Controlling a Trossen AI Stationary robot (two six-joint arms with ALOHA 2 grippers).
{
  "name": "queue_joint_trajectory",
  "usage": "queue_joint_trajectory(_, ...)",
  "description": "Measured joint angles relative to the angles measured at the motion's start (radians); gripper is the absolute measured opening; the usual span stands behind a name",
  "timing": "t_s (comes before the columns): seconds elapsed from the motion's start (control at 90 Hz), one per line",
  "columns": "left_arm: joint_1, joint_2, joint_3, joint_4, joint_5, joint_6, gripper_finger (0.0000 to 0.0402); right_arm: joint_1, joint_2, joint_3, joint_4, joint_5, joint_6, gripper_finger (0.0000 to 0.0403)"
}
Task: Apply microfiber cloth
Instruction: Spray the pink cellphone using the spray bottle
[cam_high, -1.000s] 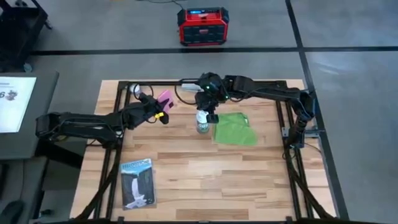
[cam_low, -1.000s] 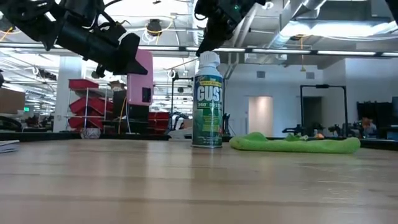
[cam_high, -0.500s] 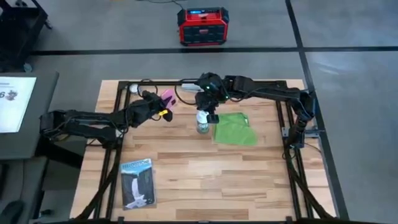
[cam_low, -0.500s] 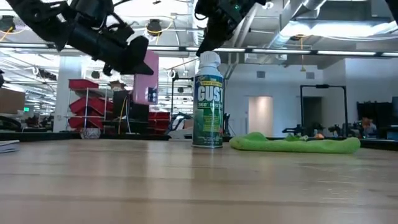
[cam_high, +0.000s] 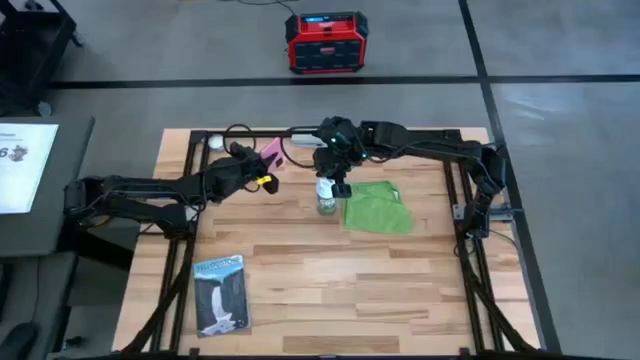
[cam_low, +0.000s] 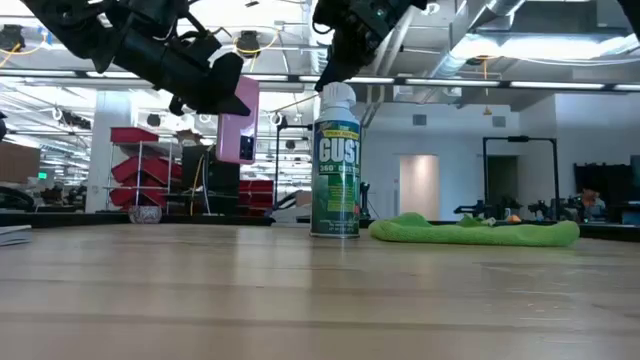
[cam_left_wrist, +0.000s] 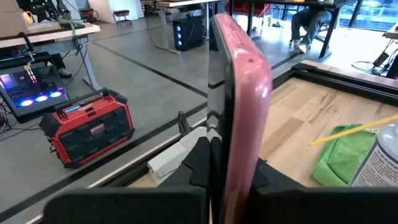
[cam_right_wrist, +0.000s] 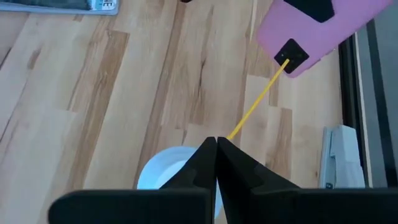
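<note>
Tabletop: spray can (cam_high: 326, 195) beside microfiber cloth (cam_high: 377, 208); left claw (cam_high: 262, 168) clamps pink phone (cam_high: 269, 152).

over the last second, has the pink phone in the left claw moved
Yes. In the low view the pink phone has shifted toward the spray can, narrowing the gap. The left claw holds it off the table.
</note>
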Motion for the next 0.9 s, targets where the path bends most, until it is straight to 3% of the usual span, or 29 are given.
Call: queue_joint_trajectory(0.9, 0.000, -0.001, 0.000, -0.011, 0.000, -0.011, 0.0002, -0.013, 0.003, -0.012, -0.002, -0.036, 0.009, 0.0000)
